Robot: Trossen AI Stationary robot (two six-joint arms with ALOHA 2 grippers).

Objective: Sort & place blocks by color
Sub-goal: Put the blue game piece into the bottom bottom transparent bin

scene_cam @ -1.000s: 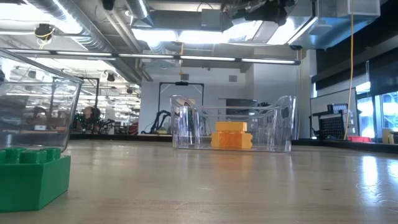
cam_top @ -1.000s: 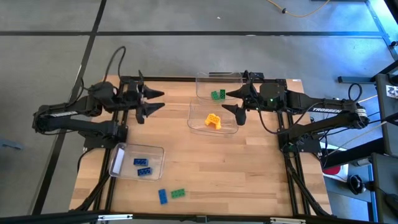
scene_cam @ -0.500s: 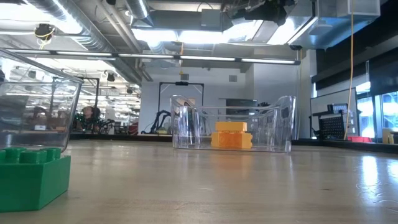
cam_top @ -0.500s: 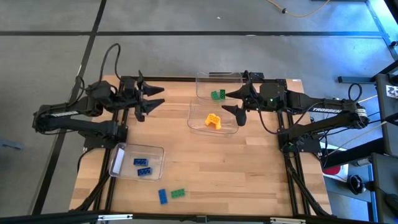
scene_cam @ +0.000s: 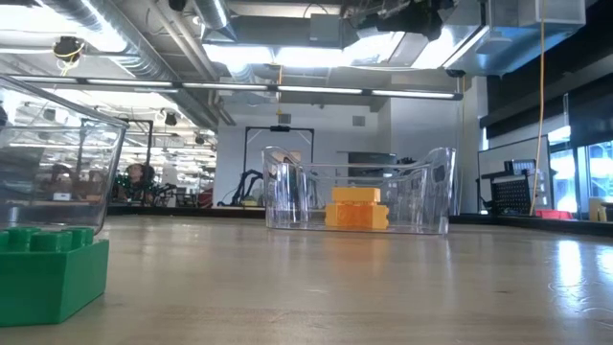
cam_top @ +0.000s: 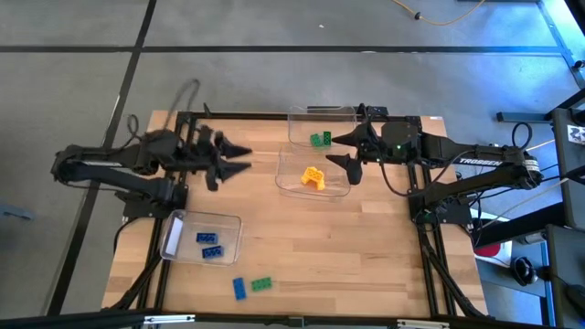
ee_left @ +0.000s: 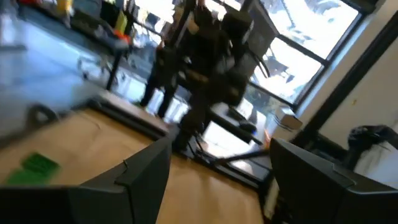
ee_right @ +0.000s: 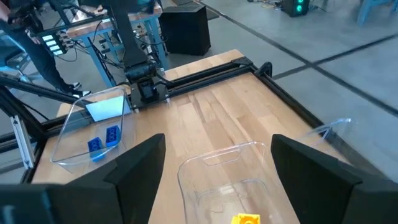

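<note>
High view: we judge the loose blue block & green block light, rigid, slick, so pinch flat sides w/ left gripper, right gripper — both spread, empty.

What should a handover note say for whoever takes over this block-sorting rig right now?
Left gripper: open, empty, above the table's far left.
Right gripper: open, empty, beside the far bins.
Sorted: green studded bricks in the far clear plastic bin; yellow-orange bricks in the middle clear bin; two blue bricks in the near-left clear bin.
Left: one loose blue brick and one loose green brick on the wooden table near its front edge.
</note>
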